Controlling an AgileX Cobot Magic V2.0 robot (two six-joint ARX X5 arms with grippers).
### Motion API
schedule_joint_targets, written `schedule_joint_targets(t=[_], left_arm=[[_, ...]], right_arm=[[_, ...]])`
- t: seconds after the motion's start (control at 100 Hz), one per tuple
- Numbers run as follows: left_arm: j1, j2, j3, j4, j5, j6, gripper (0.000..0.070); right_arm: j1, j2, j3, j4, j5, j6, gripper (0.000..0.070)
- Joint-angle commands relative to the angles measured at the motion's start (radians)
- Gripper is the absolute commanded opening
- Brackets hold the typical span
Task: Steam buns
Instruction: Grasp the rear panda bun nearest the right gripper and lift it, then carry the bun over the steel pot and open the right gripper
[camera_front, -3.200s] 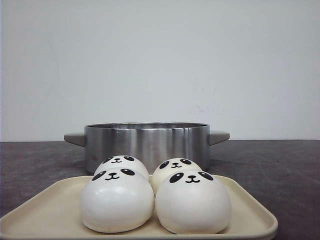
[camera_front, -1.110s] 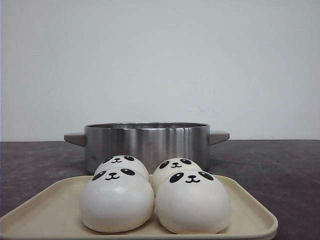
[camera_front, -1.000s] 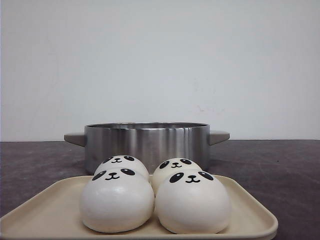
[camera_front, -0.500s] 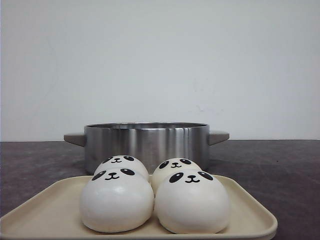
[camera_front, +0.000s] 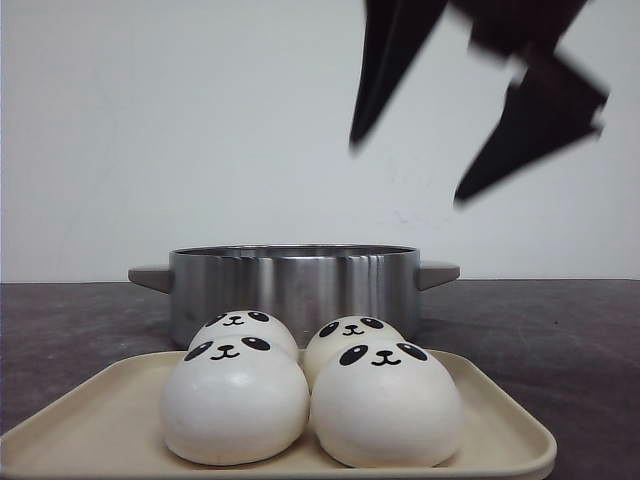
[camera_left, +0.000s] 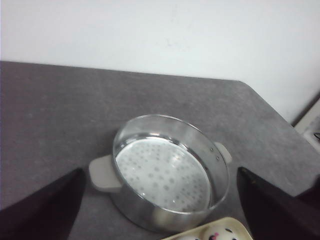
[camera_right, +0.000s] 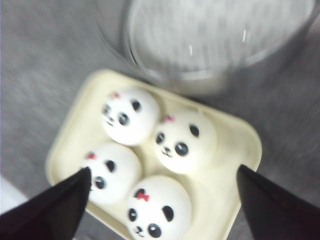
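Note:
Several white panda-faced buns (camera_front: 234, 405) (camera_front: 385, 405) sit close together on a cream tray (camera_front: 500, 420) at the front of the table. My right gripper (camera_front: 405, 172) hangs high above them, open and blurred, with nothing between its fingers. In the right wrist view the buns (camera_right: 186, 140) (camera_right: 157, 207) lie on the tray (camera_right: 247, 145) below the wide-open right gripper (camera_right: 164, 169). Farther off, my left gripper (camera_left: 160, 170) is open and empty, high up and off to the side of the steel steamer pot (camera_left: 150, 212). It does not show in the front view.
The steel pot (camera_front: 295, 285) with two grey handles stands just behind the tray, with a perforated plate inside (camera_left: 160, 170). Dark grey table (camera_front: 560, 330) spreads to both sides. A white wall lies behind. The table's far right edge (camera_left: 272, 107) shows in the left wrist view.
My right gripper has come into the front view at the top right, blurred by motion. Buns, tray and pot have not moved.

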Motion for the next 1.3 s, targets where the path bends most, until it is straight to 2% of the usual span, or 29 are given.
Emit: schedule_joint_targets(t=[0.0,0.18,0.56,0.59,0.61,0.62,0.7,0.71,0.89,1.05,1.15,1.23,1.29], left_arm=[[-0.010,0.005,0.014,0.005,-0.002,0.016,0.0586],[-0.042,0.005,0.014,0.004,-0.002,0.016,0.0585],[-0.093,0.005,0.014,0.004,-0.013,0.017,0.0585],[-0.097,0.005,0.014,0.004,-0.013,0.017,0.0585],[-0.100,0.005,0.014,0.004,-0.013,0.017,0.0585],[-0.100,0.005,0.014,0.004,-0.013,0.017,0.0585],[-0.109,0.005,0.014,0.004,-0.017,0.017,0.0585],[-0.110,0.005,0.014,0.003,-0.018,0.017,0.0585],[-0.122,0.005,0.014,0.002,-0.038,0.017,0.0585],[-0.126,0.005,0.014,0.003,-0.039,0.017,0.0586],[-0.129,0.005,0.014,0.003,-0.039,0.017,0.0586],[-0.134,0.005,0.014,0.004,-0.039,0.017,0.0586],[-0.137,0.005,0.014,0.004,-0.039,0.017,0.0585]], right_arm=[[0.010,0.074,0.020,0.009,-0.005,0.030,0.0523],[0.010,0.215,0.021,0.079,-0.008,0.031,0.0523],[0.010,0.382,0.021,0.178,-0.012,0.110,0.0514],[0.010,0.391,0.021,0.178,-0.012,0.113,0.0460],[0.010,0.394,0.021,0.175,-0.012,0.115,0.0379],[0.010,0.394,0.021,0.174,-0.012,0.115,0.0363],[0.010,0.396,0.021,0.178,-0.008,0.114,0.0025],[0.010,0.396,0.021,0.179,-0.007,0.113,0.0000],[0.025,0.332,0.044,0.190,-0.011,0.106,0.0007],[0.080,0.193,0.148,0.122,-0.063,0.064,0.0007],[0.108,0.123,0.261,0.070,0.029,-0.001,0.0006],[0.113,0.102,0.361,0.086,0.141,-0.048,0.0006],[0.101,0.104,0.422,0.106,0.186,-0.089,0.0006]])
